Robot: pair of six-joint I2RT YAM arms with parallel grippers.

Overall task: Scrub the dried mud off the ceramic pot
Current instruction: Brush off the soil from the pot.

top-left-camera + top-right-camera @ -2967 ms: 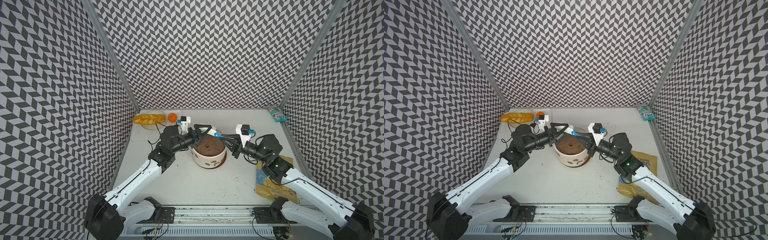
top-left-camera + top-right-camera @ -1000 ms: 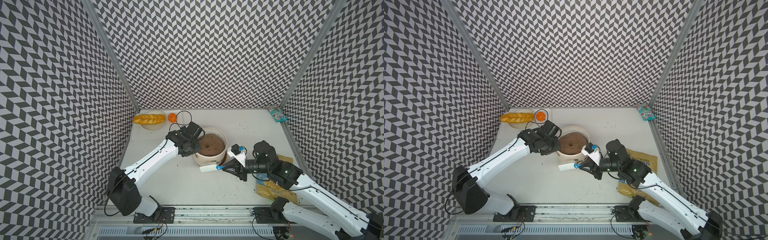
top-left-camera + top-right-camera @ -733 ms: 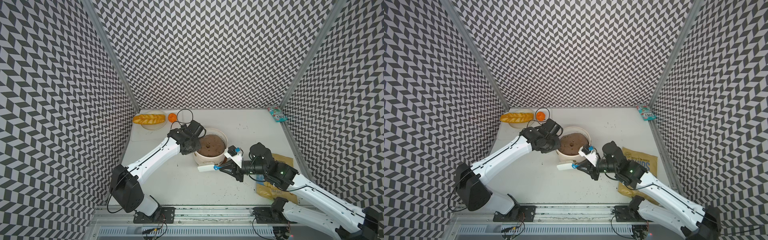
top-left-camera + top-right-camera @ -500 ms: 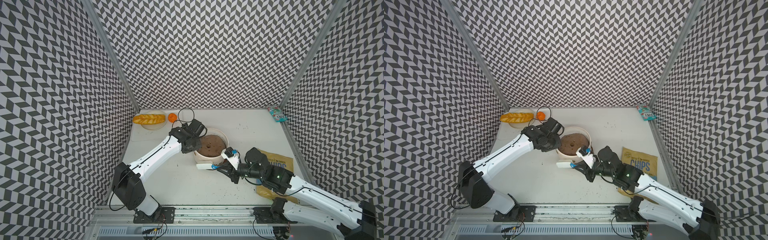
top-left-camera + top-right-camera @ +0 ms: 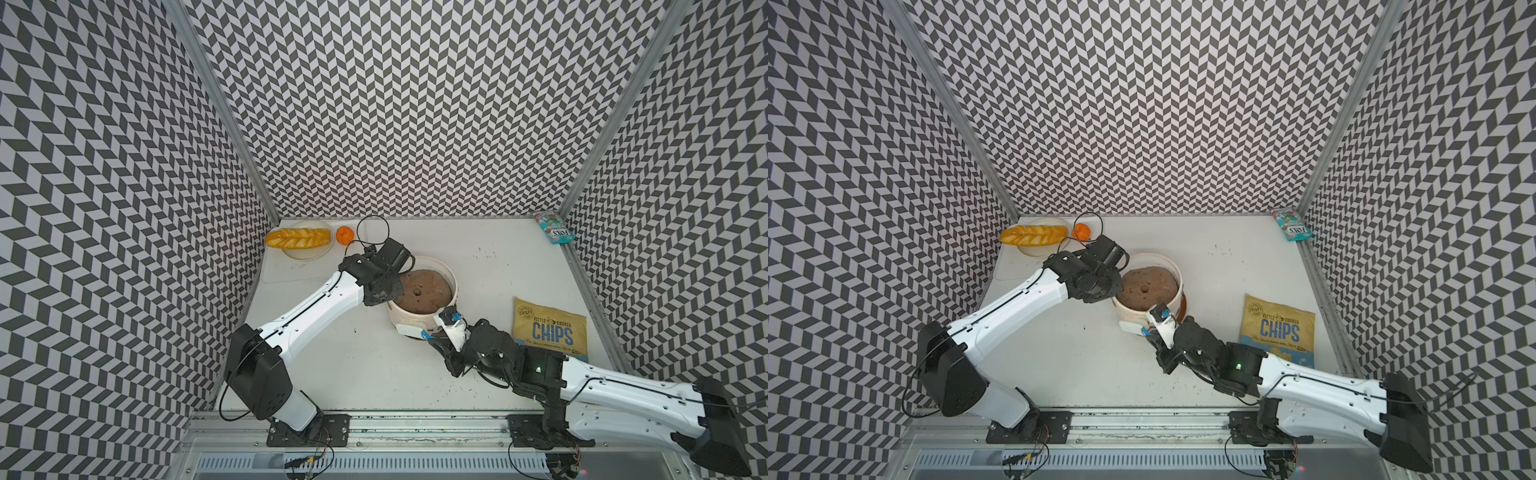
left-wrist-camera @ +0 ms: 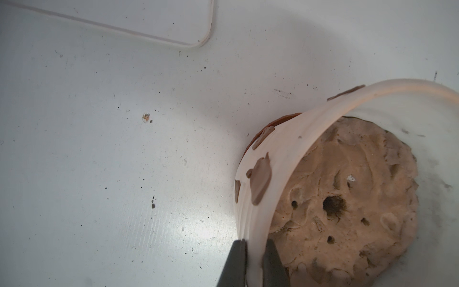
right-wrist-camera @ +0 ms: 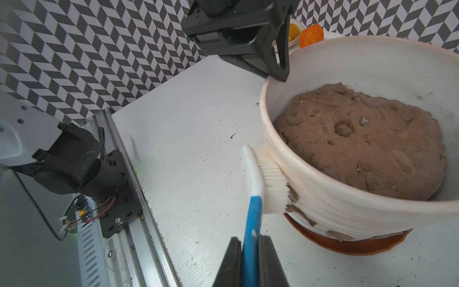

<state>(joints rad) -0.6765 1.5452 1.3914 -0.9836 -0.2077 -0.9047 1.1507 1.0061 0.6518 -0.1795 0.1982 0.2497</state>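
The cream ceramic pot stands mid-table on a brown saucer, filled with a brown mass. Dried mud blotches stick to its ribbed outer wall. My left gripper is shut on the pot's rim, one finger outside and one inside. My right gripper is shut on the blue handle of a white brush. The bristles press against the pot's front wall just beside a mud blotch.
A chips bag lies right of the pot, beside my right arm. A plate with bread and a small orange pumpkin sit at the back left, a teal packet at the back right. A thin white mat lies nearby. Dark crumbs dot the table.
My left gripper has closed onto the pot's rim. My right arm has swung lower and to the left, carrying the brush head against the pot's front wall.
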